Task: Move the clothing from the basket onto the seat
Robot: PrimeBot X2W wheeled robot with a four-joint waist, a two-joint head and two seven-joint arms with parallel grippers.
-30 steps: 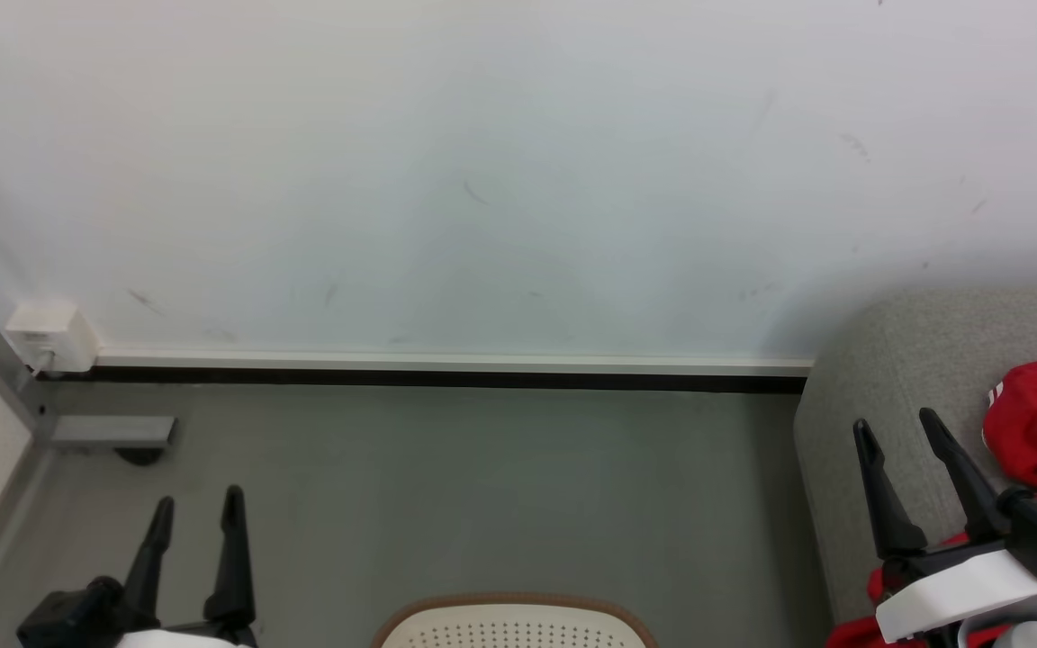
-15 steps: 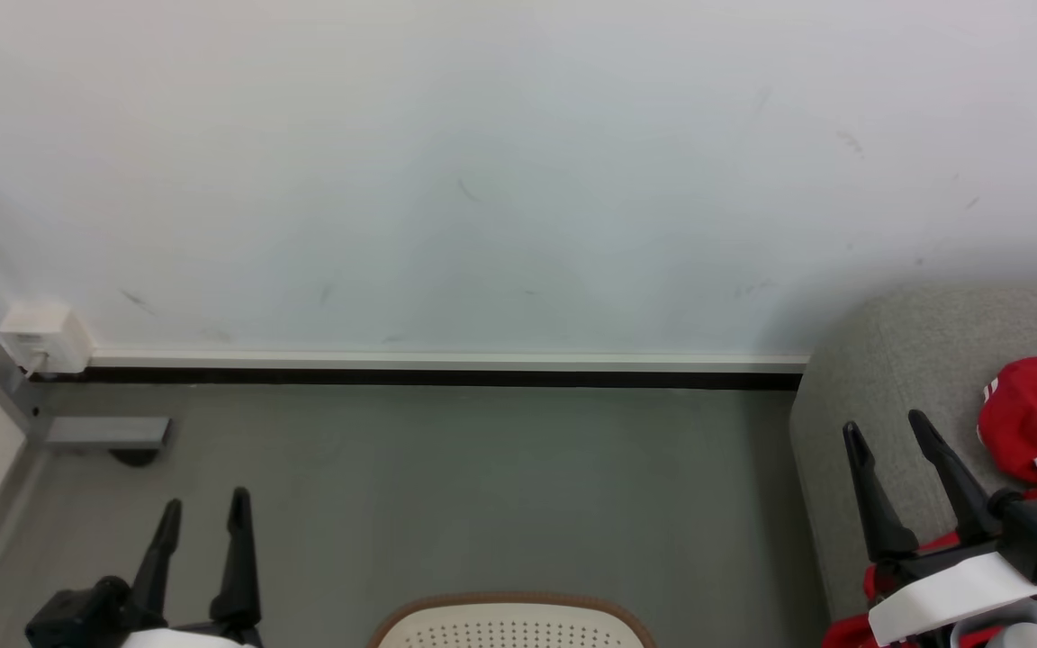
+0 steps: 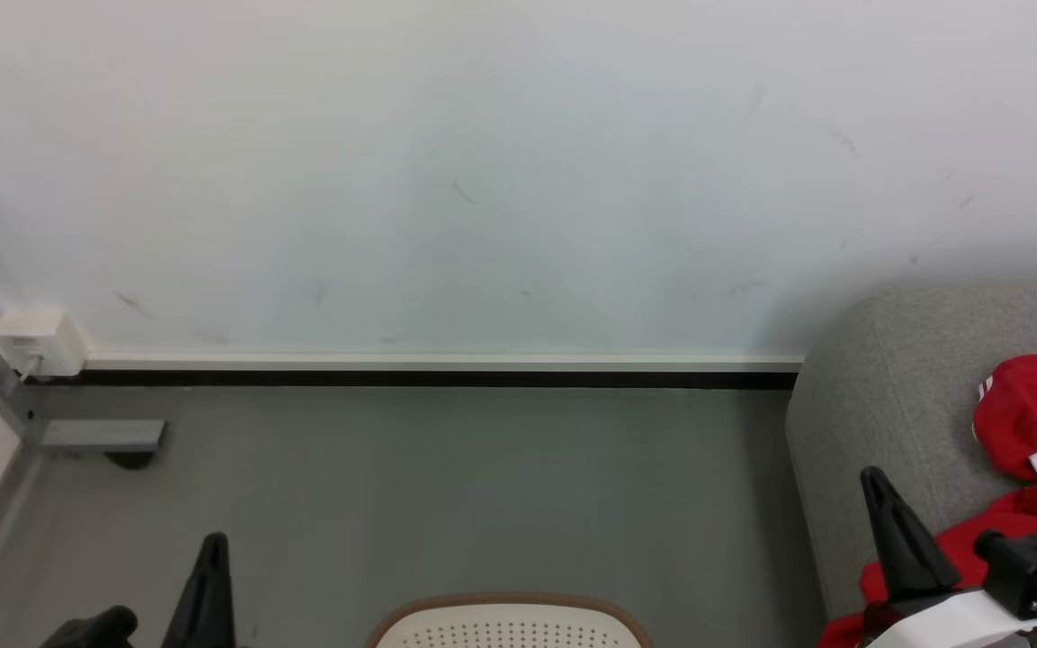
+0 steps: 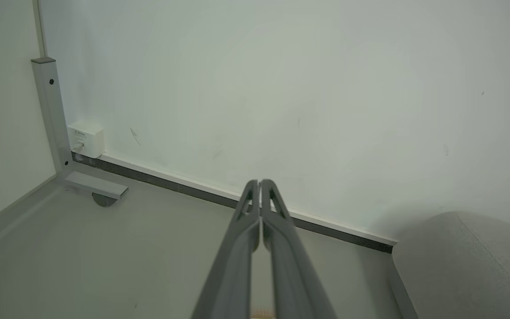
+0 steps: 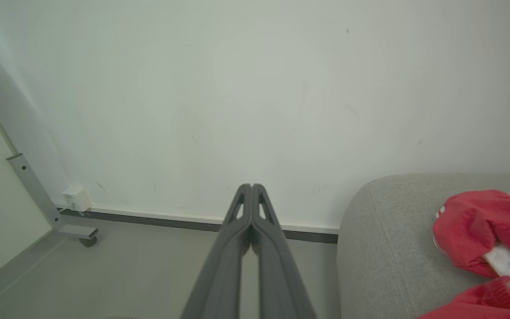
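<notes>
The far rim of the basket [image 3: 509,598] peeks up at the near middle, between the two arms. Its inside is hidden, so one cannot tell if any clothes are left in it. The left gripper [image 3: 211,551] is at the near left, over the grey floor [image 3: 482,486]. It is pinched tight on nothing. The right gripper [image 3: 875,490] is at the near right, also pinched tight and empty. The red clothing [image 3: 1027,409] lies on the grey seat [image 3: 879,387], just to the right of that gripper. So the right arm is the nearer one to it. Far back stands the white wall [image 3: 482,180].
</notes>
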